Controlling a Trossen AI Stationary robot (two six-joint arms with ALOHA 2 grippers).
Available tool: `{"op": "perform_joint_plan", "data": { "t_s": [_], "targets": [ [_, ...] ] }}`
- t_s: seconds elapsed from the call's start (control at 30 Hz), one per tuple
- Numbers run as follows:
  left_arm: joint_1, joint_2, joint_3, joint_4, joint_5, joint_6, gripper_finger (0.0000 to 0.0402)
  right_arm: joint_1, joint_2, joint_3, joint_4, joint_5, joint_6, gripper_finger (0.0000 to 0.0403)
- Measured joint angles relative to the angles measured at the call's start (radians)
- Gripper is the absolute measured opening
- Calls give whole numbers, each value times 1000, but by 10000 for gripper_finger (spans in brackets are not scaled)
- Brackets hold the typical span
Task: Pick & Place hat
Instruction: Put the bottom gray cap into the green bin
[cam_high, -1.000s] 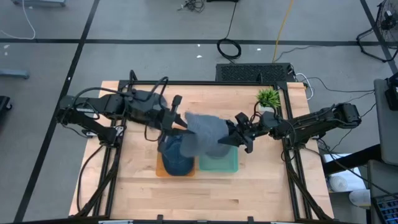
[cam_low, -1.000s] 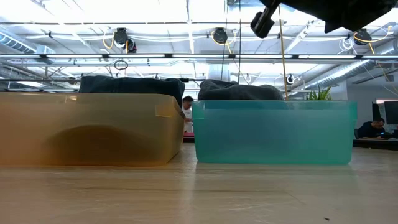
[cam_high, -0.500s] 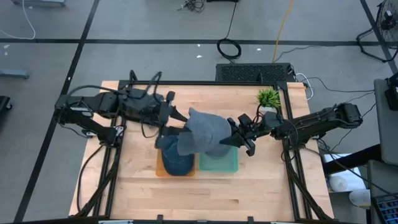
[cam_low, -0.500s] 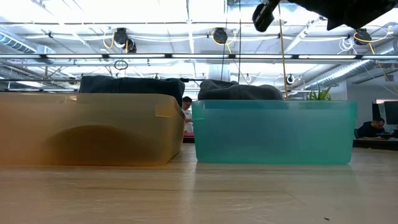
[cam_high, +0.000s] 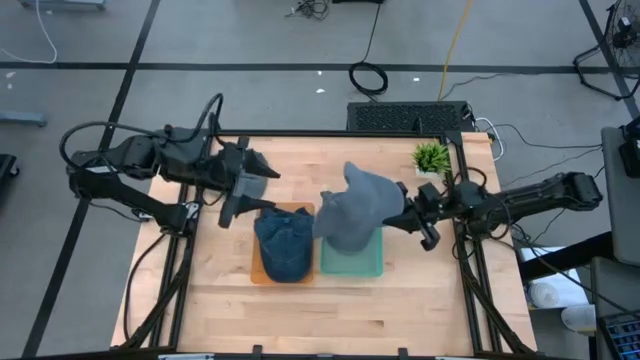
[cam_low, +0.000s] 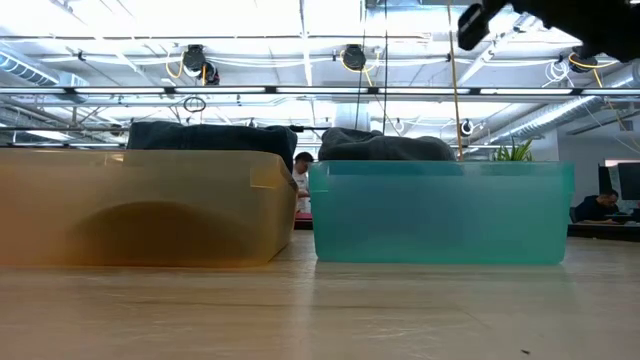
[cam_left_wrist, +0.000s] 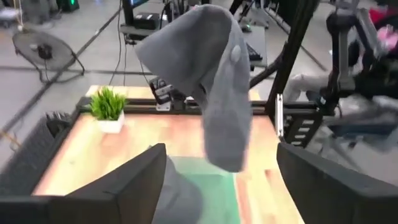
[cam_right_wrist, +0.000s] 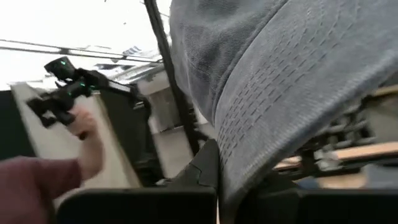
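Note:
A light grey hat (cam_high: 358, 205) hangs above the teal bin (cam_high: 352, 262), with my right gripper (cam_high: 404, 217) shut on its right side. In the left wrist view the hat (cam_left_wrist: 211, 81) droops in mid-air beyond my left gripper (cam_left_wrist: 217, 180). That gripper (cam_high: 250, 186) stands open and empty, left of the hat and above the far left corner of the orange bin (cam_high: 262, 272). A dark blue hat (cam_high: 284, 243) lies in the orange bin. In the low view another grey hat (cam_low: 385, 146) rests in the teal bin (cam_low: 440, 212). My right gripper pinches the hat's stitched brim edge (cam_right_wrist: 231, 167) between its two fingers. It comes in level from the table's right side. The hat is lifted clear over the teal bin, and its crown stands above and to the left of the fingers.
A small potted plant (cam_high: 432, 157) stands at the table's far right corner. The two bins sit side by side at the table's middle. Bare wood lies along the near edge (cam_high: 320, 320). People show in the room beyond the table.
My left gripper has opened, let go of the grey hat and drawn back toward the table's left and far edges. My right gripper has carried the hat toward the table's right edge. The hat was stretched between both grippers and is now held by the right one alone.

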Motion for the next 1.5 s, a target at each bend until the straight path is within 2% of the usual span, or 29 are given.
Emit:
{"op": "perform_joint_plan", "data": {
  "t_s": [0.17, 0.27, 0.5, 0.6, 0.77, 1.0, 1.27, 1.5],
  "targets": [
    [27, -1, 0, 6, 1, -104, 325, 30, -52, -30, -67, 102, -225, 0],
    [40, 4, 0, 6, 0, -140, 321, 62, -54, -31, -104, 213, -351, 0],
    [56, 19, 0, 10, 1, -140, 304, 164, -37, -31, -47, 460, -567, 0],
    [63, 22, 0, 7, 1, -128, 305, 202, -23, -31, -30, 528, -618, 0],
    [79, 20, 0, 9, 1, -106, 318, 223, 1, -25, 4, 530, -612, 0],
    [80, 53, -1, 47, 9, -60, 323, 222, 75, 65, -30, 528, -605, 0],
    [74, 92, 0, 103, 100, -27, 303, 220, 141, 144, -65, 527, -609, 0],
    [61, 139, -1, 183, 140, -22, 316, 207, 169, 163, -67, 525, -583, 0]
  ]
}}
